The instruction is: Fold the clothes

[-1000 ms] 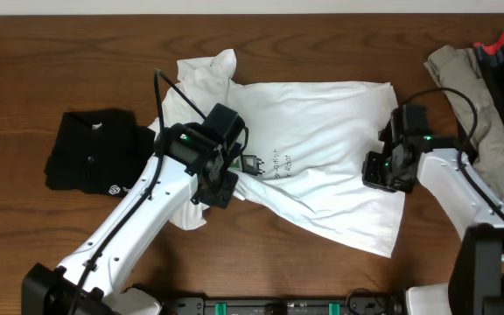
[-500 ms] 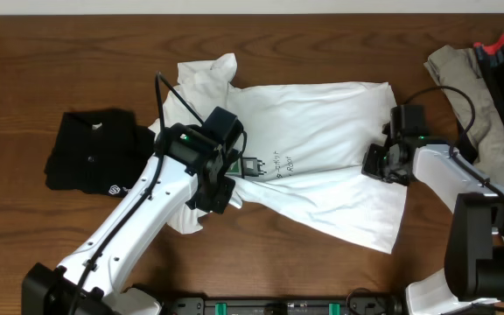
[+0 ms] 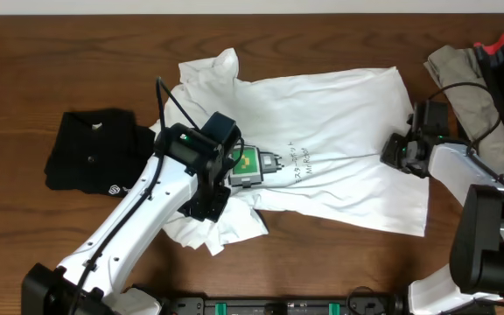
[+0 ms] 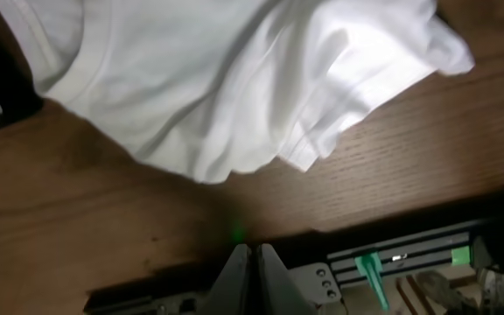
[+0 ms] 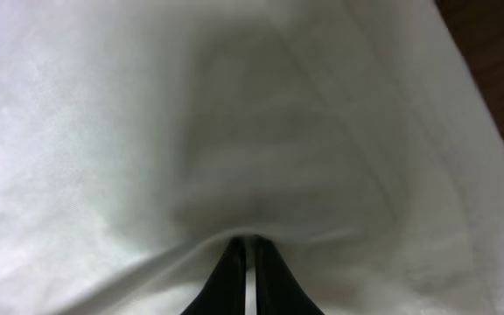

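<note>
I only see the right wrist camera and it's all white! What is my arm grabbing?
Observer: The white T-shirt spread on the table. Your right fingers pinch it at its right edge.
Operator: Is there a picture on it?
Observer: Yes, a small green robot print near the middle, right beside the left arm.

T-shirt (image 3: 331, 149) lies central, folded garment (image 3: 90, 149) left, heap (image 3: 484, 79) right.
</note>
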Action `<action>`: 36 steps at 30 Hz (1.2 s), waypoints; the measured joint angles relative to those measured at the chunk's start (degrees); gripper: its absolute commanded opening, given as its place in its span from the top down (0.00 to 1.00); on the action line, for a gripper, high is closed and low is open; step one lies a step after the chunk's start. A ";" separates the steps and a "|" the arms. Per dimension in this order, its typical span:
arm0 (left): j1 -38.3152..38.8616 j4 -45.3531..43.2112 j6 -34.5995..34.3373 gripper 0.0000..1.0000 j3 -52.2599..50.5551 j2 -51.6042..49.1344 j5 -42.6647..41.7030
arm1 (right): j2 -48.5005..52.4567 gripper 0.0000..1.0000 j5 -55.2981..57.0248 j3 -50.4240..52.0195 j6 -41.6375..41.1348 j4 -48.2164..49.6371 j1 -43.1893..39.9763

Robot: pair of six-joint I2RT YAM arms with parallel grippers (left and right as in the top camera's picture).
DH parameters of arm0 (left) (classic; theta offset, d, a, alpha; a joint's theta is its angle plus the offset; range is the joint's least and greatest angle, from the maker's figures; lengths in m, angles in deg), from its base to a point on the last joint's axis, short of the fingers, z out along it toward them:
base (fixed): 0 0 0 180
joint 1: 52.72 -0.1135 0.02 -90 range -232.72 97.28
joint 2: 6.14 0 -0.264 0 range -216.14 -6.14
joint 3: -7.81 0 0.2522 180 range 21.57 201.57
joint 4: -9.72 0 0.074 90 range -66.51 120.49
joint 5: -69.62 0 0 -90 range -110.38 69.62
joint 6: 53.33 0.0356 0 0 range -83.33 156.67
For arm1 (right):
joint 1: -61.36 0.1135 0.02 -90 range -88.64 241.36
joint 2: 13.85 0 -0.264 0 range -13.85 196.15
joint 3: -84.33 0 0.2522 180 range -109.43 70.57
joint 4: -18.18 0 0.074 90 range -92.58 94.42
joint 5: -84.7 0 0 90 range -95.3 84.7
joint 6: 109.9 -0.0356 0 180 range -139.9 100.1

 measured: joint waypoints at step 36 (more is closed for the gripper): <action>-13.46 -70.01 0.07 0.94 -11.34 -24.06 2.36 | -17.59 0.52 -21.46 -11.85 9.18 -25.38 4.17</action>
